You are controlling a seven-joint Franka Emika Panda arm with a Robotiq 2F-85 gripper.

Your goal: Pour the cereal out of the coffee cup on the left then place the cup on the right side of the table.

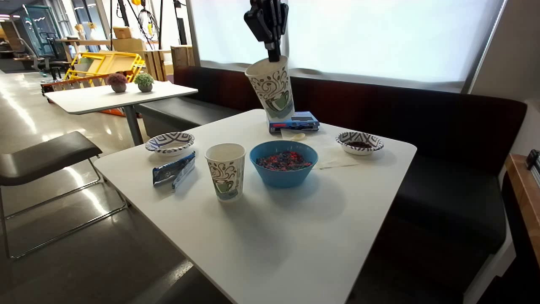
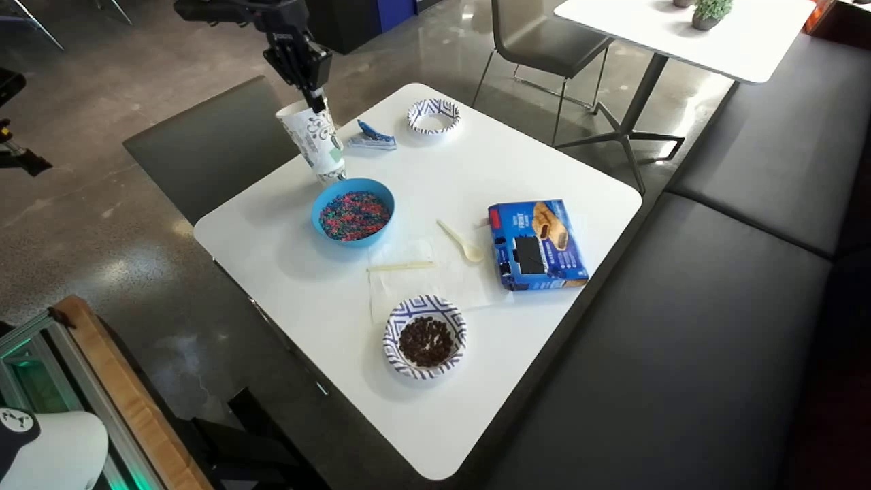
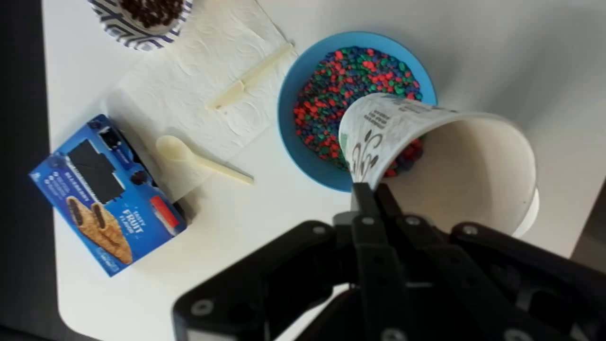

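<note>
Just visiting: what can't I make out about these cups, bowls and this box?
Standing cup: in an exterior view, its own near wall hides its floor; in the wrist view, the held cup covers most of it.
Bowl of dark bits: wrist view, cut off by the top edge.
Box: wrist view, a black patch hides part of it.
Held cup's fine print: wrist view, too small and blurred.

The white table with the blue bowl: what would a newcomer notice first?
Probably the tilted paper cup, held in the air by its rim between black fingers. Next, the blue bowl on the table, holding red, green and blue bits, with a second paper cup beside it. The blue box near the table's edge also stands out.
</note>
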